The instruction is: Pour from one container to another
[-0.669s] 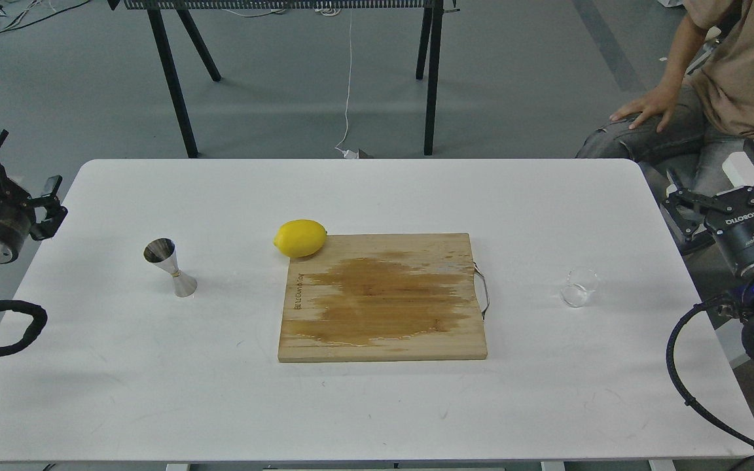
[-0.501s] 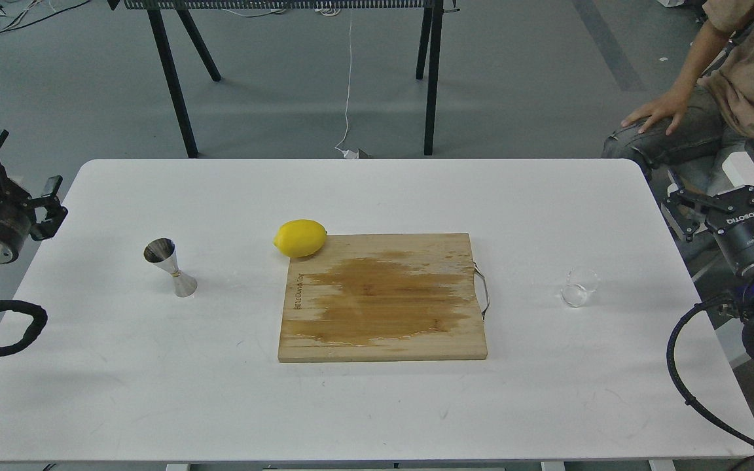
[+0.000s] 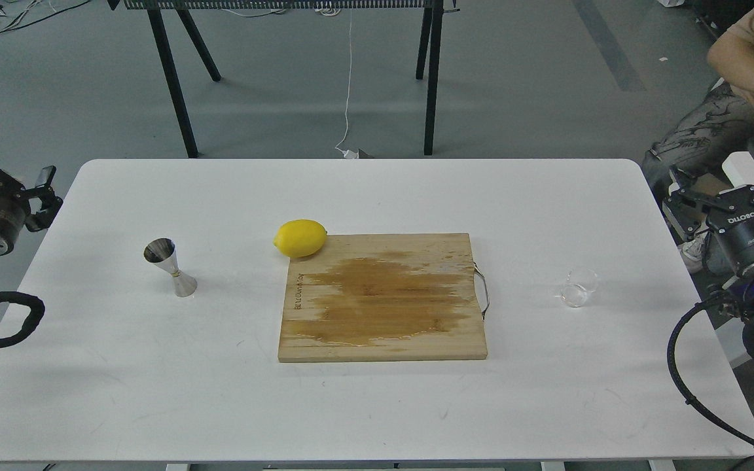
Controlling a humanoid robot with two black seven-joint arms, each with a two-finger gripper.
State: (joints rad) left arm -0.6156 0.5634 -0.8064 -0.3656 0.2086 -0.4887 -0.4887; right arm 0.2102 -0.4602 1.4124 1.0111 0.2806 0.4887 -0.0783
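Note:
The small clear glass cup (image 3: 578, 287) stands on the white table (image 3: 364, 405) toward its right side. Far to the left stands the shiny steel jigger (image 3: 170, 267), upright on its narrow-waisted body. My right gripper (image 3: 720, 186) hovers open past the table's right edge, above and to the right of the cup, holding nothing. Beyond the left edge my left gripper (image 3: 9, 160) is open and empty too, well left of the jigger.
A wooden cutting board (image 3: 383, 297) with a wet brown stain and a metal handle lies mid-table. A yellow lemon (image 3: 300, 237) rests at its far left corner. A seated person (image 3: 743, 85) is at the far right. Black table legs (image 3: 174, 78) stand behind.

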